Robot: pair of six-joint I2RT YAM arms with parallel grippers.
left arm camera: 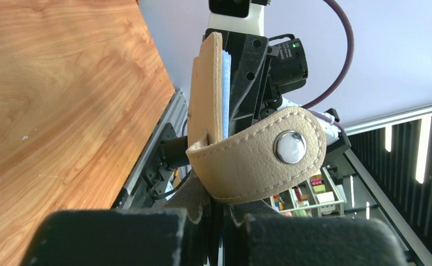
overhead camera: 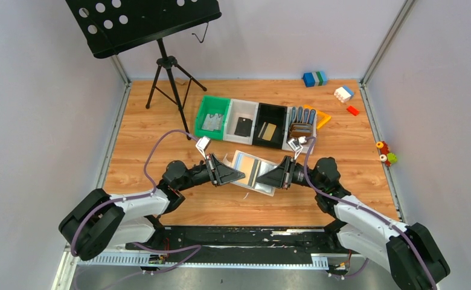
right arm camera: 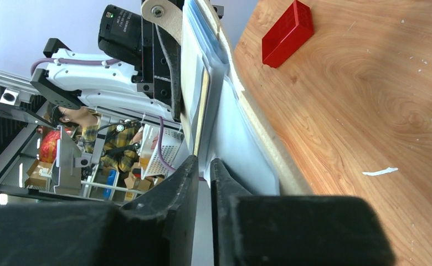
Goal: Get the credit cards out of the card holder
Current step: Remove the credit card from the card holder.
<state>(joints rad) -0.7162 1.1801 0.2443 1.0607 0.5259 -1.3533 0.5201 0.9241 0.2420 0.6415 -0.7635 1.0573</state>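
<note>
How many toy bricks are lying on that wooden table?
3, all near the far right corner: a blue-and-green brick, a white-and-blue brick nearer, and a small red brick beside that. Others could be hidden from view.

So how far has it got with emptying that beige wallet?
Early on, I'd say. Done: the pale grey-beige bifold card holder is spread open. In hand: the left pincer clamps one side of it, and the right pincer is slightly open. Left to do: a thin gold-tan credit card sits inside, not yet pulled out.
</note>
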